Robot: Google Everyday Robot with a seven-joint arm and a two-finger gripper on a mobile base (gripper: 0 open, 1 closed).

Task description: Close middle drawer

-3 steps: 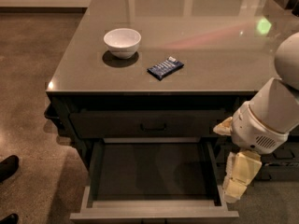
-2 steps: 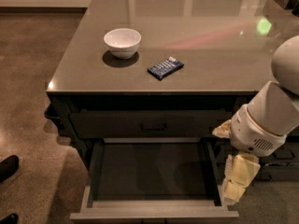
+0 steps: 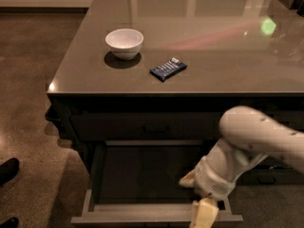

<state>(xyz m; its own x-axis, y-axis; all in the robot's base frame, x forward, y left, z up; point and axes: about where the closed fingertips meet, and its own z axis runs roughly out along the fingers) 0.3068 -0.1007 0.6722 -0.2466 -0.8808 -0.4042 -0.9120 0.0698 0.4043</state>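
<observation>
**Middle drawer still open as the gripper swings in toward its front**

Middle drawer, the wide dark-grey box with a paler rim, stands pulled well out from the dark cabinet, below the shut upper drawer front with its small loop handle. Its interior looks bare, and its low front runs along the bottom edge of the camera view. It appears no further in than a second ago.

What has changed is the arm. The white arm was out past the drawer's right side; it has now come leftward and down. The cream two-finger gripper is now over the drawer's right-hand part, near the front rim. Its two pale fingers stand spread apart with nothing between them, so it is open and holds nothing. The lower finger overlaps the front rim in this view. Whether it touches the rim cannot be told.

This reads as lining up for the push rather than the push itself. The contact point sits right of centre, so a shove from there might skew the drawer on its runners.

On the glossy grey countertop the white ceramic bowl and the dark blue snack packet lie where they were, well apart from the arm.
</observation>
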